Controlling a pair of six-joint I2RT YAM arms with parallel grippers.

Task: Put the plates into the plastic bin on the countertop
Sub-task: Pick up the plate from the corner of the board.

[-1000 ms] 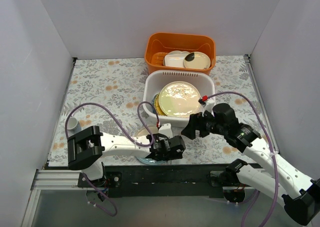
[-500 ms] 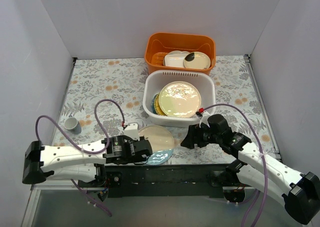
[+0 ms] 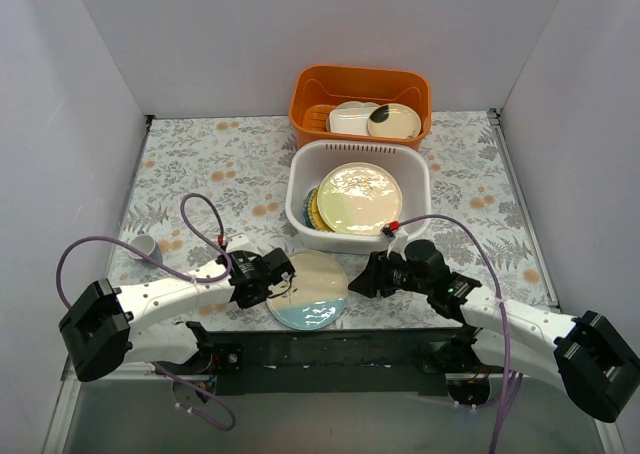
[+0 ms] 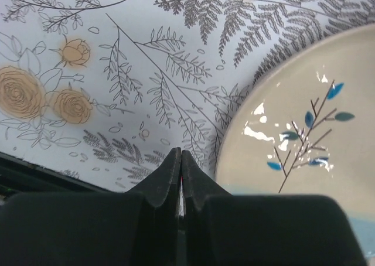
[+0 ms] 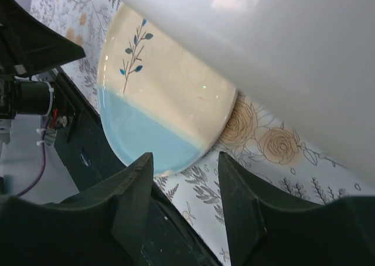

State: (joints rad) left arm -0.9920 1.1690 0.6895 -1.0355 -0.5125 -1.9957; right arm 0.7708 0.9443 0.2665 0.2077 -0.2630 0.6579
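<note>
A cream-and-light-blue plate (image 3: 308,290) with a leaf sprig lies flat on the countertop (image 3: 210,174) near the front edge. My left gripper (image 3: 284,274) is shut on nothing, its tips just off the plate's left rim (image 4: 304,119). In the left wrist view the left gripper (image 4: 180,154) points at bare cloth. My right gripper (image 3: 360,280) is open, low at the plate's right side. In the right wrist view the right gripper (image 5: 184,172) frames the plate's (image 5: 158,108) blue edge. The white plastic bin (image 3: 420,179) behind holds several plates, a pale yellow one (image 3: 358,196) on top.
An orange basket (image 3: 312,99) with white dishes stands behind the bin. A small white cup (image 3: 143,246) sits at the left of the cloth. The bin's white wall (image 5: 281,55) rises close beside my right gripper. The black table rail (image 3: 330,346) runs just below the plate.
My left gripper has drawn back off the plate to its left rim and shut. My right gripper has dropped down and left toward the plate, its jaws narrowing.
</note>
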